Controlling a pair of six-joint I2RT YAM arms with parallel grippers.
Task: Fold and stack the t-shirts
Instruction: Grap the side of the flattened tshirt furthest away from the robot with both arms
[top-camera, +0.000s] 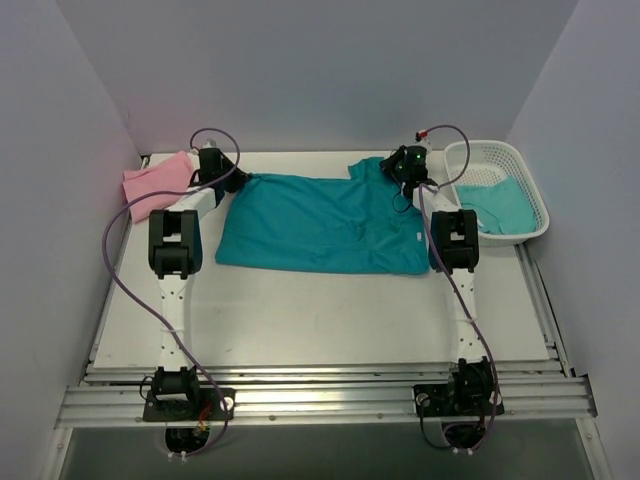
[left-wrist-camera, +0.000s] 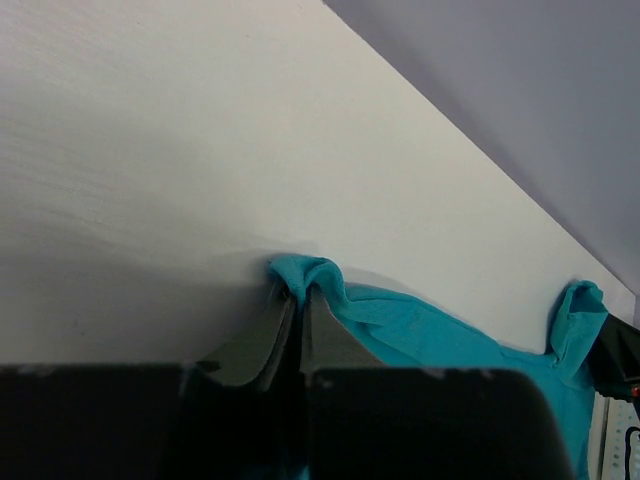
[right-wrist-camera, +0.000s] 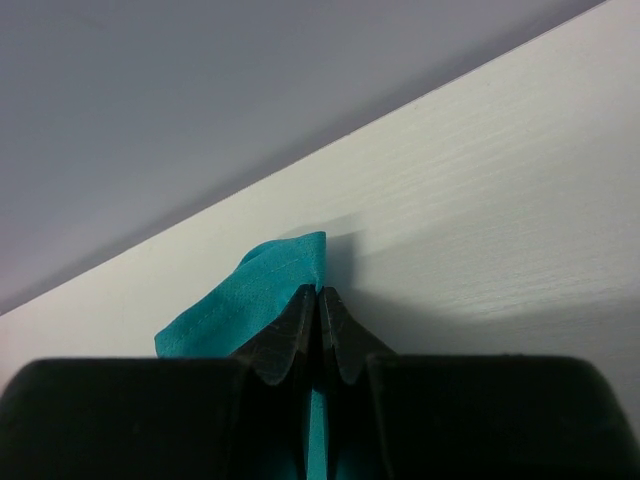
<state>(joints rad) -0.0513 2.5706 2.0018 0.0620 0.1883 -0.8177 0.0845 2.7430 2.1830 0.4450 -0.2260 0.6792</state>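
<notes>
no readable text, possible tag (top-camera: 418, 236) too small

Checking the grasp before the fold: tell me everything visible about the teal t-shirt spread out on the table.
The teal t-shirt is plain, soft-looking cloth, lying spread nearly flat and lightly wrinkled across the far half of the white table, with a short sleeve showing at its far right. Its far edge is bunched up at both ends: the left hand is shut on one end, the right hand on the other.
</notes>
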